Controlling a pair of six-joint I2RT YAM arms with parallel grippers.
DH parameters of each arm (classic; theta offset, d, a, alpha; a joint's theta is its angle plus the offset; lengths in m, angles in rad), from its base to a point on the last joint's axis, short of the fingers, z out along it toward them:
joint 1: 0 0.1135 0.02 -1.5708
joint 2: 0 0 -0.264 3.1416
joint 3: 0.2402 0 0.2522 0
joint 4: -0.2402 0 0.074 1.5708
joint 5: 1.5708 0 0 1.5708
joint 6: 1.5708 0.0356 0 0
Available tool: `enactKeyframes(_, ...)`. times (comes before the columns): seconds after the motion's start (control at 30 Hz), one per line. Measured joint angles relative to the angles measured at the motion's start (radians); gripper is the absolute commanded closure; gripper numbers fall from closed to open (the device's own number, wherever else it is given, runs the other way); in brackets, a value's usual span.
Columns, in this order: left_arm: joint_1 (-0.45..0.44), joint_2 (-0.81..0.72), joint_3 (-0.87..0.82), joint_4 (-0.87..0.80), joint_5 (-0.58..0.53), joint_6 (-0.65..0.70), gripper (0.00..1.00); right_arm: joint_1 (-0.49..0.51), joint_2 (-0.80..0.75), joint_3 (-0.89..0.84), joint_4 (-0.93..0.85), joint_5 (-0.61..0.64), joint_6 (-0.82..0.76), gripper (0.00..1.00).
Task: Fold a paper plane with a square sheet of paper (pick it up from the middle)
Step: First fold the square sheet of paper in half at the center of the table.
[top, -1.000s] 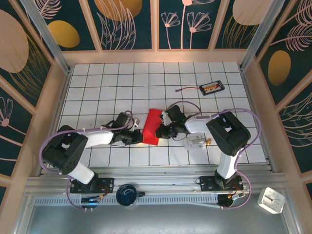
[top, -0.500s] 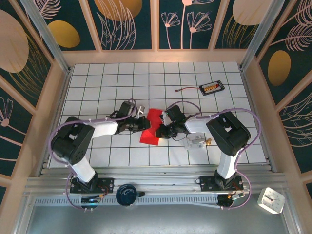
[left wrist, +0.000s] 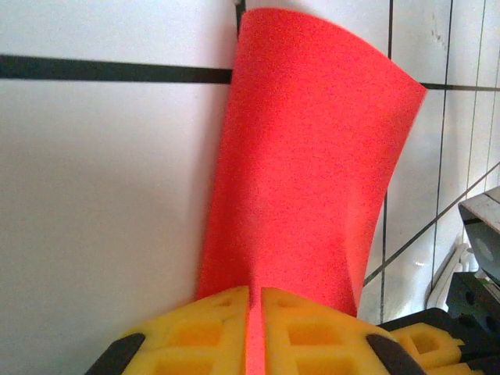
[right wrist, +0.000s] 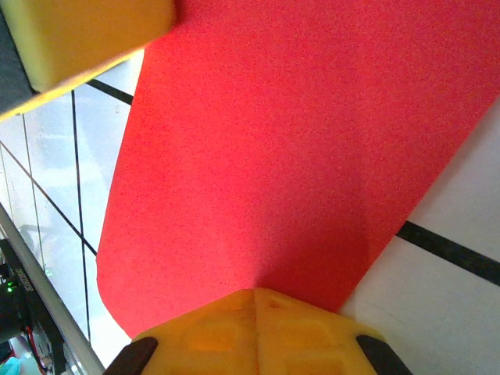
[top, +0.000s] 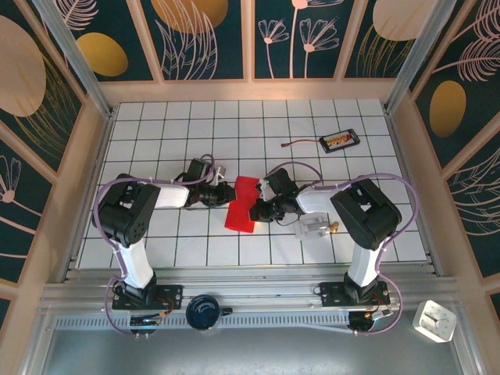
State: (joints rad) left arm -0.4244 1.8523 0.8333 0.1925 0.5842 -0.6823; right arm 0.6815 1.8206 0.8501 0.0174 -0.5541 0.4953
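My left jaws, newly moved up along the left side, pinch thin bright red square paper sheet (top: 241, 211); right jaws still grip it. Two-handed fold looks ready.

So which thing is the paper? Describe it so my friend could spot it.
Start at the white tiled table and look to its middle, between the two arms. There the red sheet of paper is pinched by the left gripper and right gripper. Its plain bright red and curved shape set it apart.
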Motion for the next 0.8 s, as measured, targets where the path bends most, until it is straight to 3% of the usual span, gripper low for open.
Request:
enactKeyframes(0.23, 0.004, -0.011, 0.003, 0.045, 0.043, -0.012, 0.76, 0.0, 0.002, 0.002, 0.0, -0.003, 0.0, 0.92)
enactKeyframes(0.8, 0.016, 0.137, 0.176, 0.013, 0.011, -0.003, 0.82, -0.002, 0.006, 0.007, -0.01, -0.009, 0.0, 0.93)
